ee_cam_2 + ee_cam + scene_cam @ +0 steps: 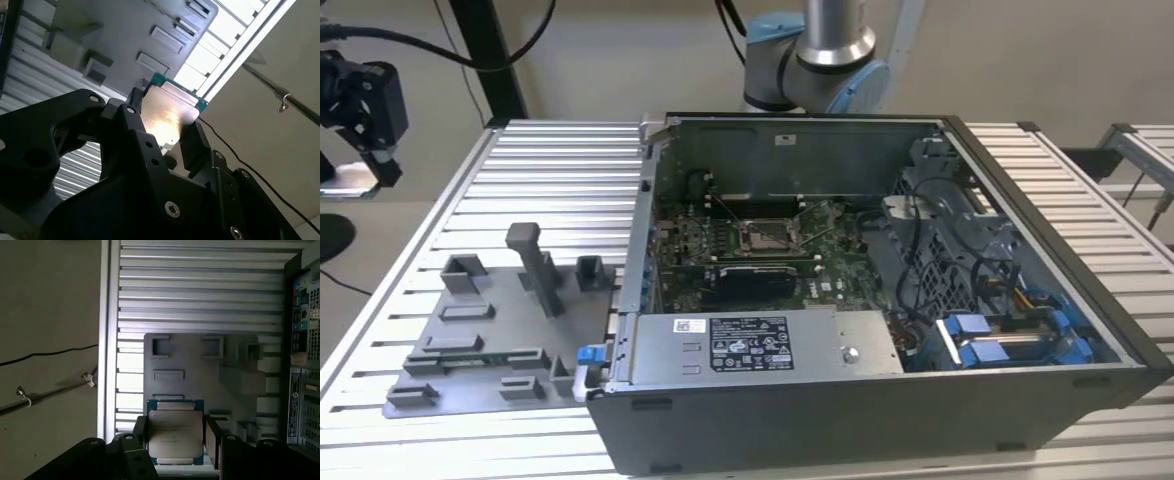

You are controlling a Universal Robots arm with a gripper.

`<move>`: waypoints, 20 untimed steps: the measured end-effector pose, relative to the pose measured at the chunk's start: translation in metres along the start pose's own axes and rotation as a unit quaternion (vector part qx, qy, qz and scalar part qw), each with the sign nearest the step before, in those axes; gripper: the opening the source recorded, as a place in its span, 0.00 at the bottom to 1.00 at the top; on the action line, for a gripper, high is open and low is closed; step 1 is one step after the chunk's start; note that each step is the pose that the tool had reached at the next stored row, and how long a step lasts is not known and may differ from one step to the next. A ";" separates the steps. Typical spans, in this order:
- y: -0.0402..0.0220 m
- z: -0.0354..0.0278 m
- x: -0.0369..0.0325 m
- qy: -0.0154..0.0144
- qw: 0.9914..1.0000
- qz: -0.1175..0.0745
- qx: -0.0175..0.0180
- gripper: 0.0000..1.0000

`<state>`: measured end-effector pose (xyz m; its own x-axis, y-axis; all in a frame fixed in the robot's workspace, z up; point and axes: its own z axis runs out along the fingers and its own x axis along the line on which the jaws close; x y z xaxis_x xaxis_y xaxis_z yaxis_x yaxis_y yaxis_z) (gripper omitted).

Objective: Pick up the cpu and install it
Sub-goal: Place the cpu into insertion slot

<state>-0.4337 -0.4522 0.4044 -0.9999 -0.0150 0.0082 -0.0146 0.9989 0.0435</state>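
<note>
- Black gripper (175, 437) fingers (140, 435) clamp the cpu (175, 432) by two opposite edges, which leaves its silvery lid bare.
- We judge it held in the air for carrying: the grey fixture plate (195, 365) lies beyond, and the computer case (881, 330) socket (763, 236) appears unfilled.

Open PC case (854, 410), grey fixture (480, 340) beside, slatted table (547, 170), pincer (380, 160) closed on the cpu
</note>
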 end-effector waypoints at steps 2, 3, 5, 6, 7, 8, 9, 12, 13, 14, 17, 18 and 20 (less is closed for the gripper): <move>0.0006 -0.0052 0.0001 0.000 1.000 0.000 0.000 0.00; 0.0006 -0.0052 0.0001 0.000 1.000 0.000 0.000 0.00; 0.0006 -0.0053 0.0001 0.000 1.000 0.000 0.000 0.00; 0.0006 -0.0053 0.0001 0.000 1.000 0.000 0.000 0.00; 0.0006 -0.0054 0.0001 0.000 1.000 0.000 0.000 0.00; 0.0006 -0.0055 0.0001 0.000 1.000 0.000 0.000 0.00; 0.0006 -0.0056 0.0001 0.000 1.000 0.000 0.000 0.00; 0.0006 -0.0057 0.0001 0.000 1.000 0.000 0.000 0.00; 0.0006 -0.0057 0.0001 0.000 1.000 0.000 0.000 0.00; 0.0006 -0.0058 0.0001 0.000 1.000 0.000 0.000 0.00; 0.0006 -0.0059 0.0001 0.000 1.000 0.000 0.000 0.00; 0.0007 -0.0060 0.0001 0.000 1.000 0.000 0.000 0.00; 0.0007 -0.0062 -0.0010 0.000 1.000 0.000 0.000 0.00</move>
<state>-0.4326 -0.4517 0.4107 -0.9999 -0.0148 0.0084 -0.0144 0.9990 0.0433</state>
